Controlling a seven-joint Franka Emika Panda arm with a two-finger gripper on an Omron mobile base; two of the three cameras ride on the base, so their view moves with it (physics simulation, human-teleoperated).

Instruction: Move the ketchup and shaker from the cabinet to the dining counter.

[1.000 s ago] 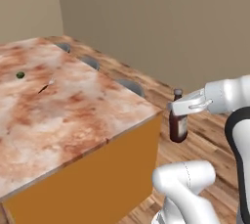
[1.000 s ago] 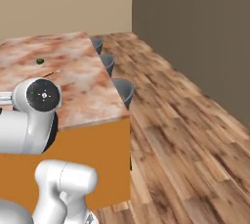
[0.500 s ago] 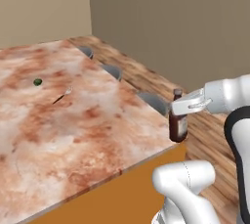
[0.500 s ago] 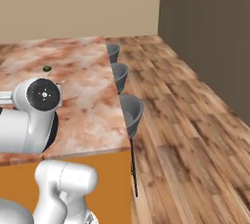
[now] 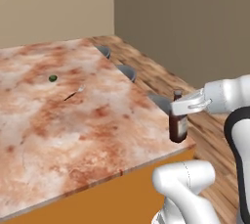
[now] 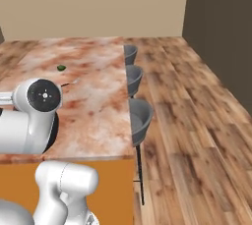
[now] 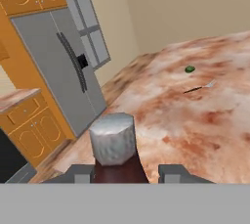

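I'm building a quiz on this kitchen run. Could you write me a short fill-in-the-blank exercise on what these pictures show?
1. The pincer is shut on the ____.
2. The small round thing lying on the dining counter is ____ in colour.
3. The number of grey stools along the counter's side is ____.
4. In the hand view, the tall grey appliance beside the orange cabinets is a ____.

Missing words: ketchup; green; three; fridge

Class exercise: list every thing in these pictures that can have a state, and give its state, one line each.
Gripper: shut on the ketchup's neck.
Ketchup: upright, capped, held at the dining counter's corner.
Dining counter: no bottle set on it yet.
Fridge: doors closed.
Stools: tucked against the counter.
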